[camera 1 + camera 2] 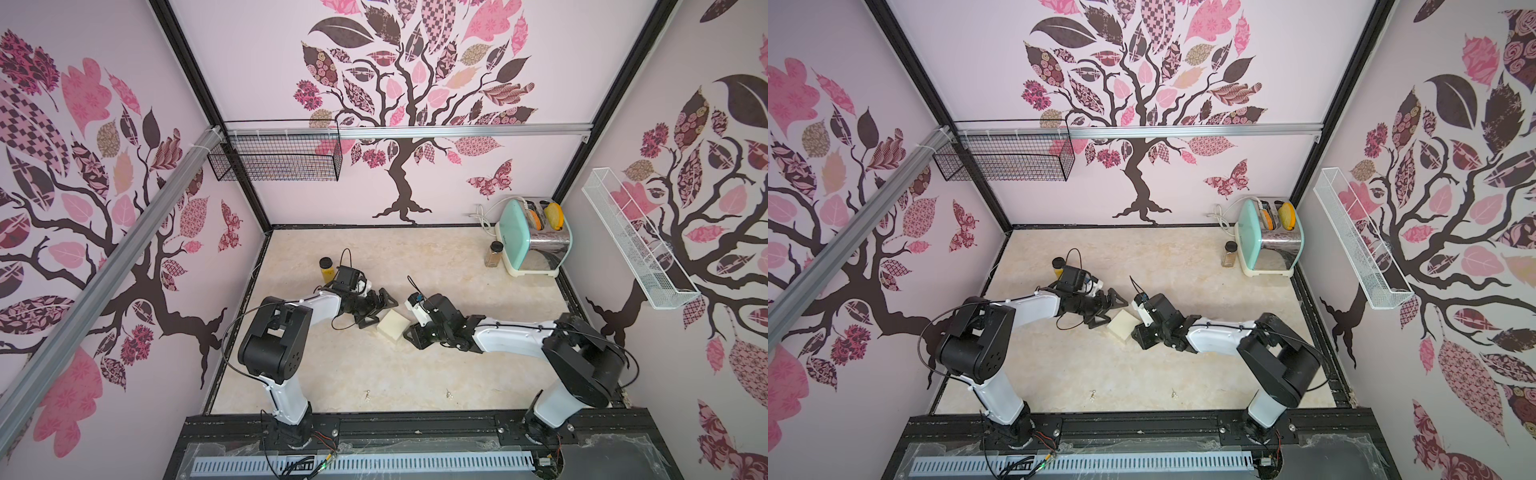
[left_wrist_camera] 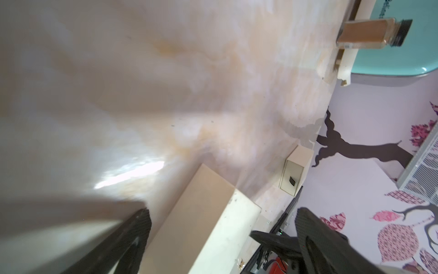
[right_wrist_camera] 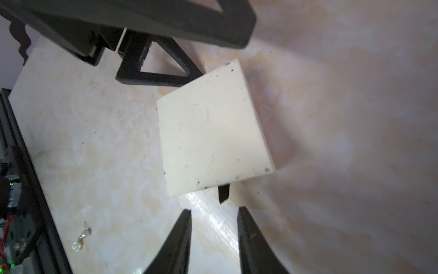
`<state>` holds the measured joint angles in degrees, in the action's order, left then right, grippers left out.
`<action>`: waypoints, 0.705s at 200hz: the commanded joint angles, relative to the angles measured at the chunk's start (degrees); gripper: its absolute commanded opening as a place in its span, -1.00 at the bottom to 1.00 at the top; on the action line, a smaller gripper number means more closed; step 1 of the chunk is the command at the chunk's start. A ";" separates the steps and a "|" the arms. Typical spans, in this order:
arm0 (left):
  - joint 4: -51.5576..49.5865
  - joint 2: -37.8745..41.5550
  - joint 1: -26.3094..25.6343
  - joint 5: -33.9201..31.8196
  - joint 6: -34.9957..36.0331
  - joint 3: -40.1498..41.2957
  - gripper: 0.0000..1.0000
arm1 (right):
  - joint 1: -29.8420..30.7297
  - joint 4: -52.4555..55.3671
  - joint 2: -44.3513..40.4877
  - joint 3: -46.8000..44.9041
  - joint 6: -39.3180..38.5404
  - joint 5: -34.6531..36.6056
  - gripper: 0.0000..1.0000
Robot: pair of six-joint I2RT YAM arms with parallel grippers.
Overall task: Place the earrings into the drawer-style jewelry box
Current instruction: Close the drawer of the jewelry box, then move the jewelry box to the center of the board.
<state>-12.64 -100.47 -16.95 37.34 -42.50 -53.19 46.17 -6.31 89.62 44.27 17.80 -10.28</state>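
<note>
Right hand point(image 3: 213, 210), jaws narrowly apart and empty, faces the small black pull tab point(image 3: 224, 193) of the cream square jewelry box point(image 3: 213, 128) just ahead.

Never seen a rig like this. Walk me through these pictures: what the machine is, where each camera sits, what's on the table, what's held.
These are two robot arms mounted at the near edge of a table, each ending in a two-finger gripper. Two pictures come from one camera head overhead. The other two come from small cameras on the arms' wrists, looking past the fingers. In the middle lies a cream jewelry box with a black pull tab. Tiny earrings lie near the front edge, in two spots. A toaster and two jars stand farther back. The left gripper is wide open beside the box. The right gripper is open just short of the tab. Neither holds anything.
</note>
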 commanded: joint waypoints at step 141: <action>4.38 6.44 -12.64 -5.86 -8.11 7.14 0.95 | -4.75 14.03 -31.17 -15.18 8.92 26.72 0.99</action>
<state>-11.55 -90.24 -28.99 31.18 -49.69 -42.76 43.13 6.37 58.35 29.10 25.74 15.03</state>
